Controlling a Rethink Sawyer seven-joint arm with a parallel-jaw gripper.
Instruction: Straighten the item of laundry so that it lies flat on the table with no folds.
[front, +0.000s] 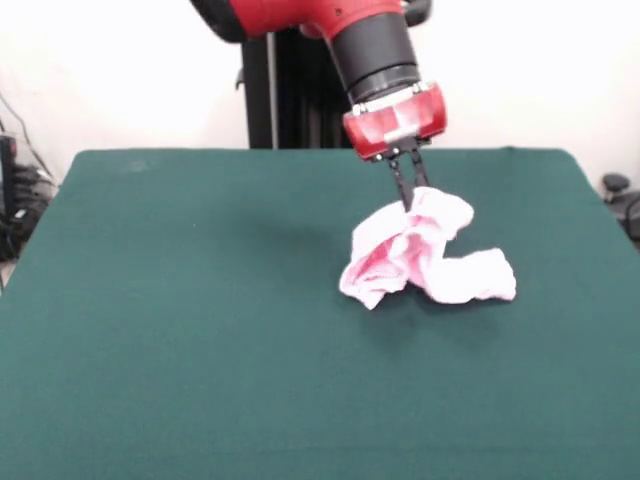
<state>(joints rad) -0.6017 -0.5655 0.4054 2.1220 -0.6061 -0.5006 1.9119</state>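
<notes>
Crumpled pink laundry lay bunched at 3 o'clock of centre on the green counter, top fold pinched at 12 o'clock by the tool, black fingers clamped together.

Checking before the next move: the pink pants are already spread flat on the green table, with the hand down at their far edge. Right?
Not flat. The front view shows the pink pants bunched in a crumpled heap on the green table. The hand is not down at their far edge but up above the table, pinching their top fold.
</notes>
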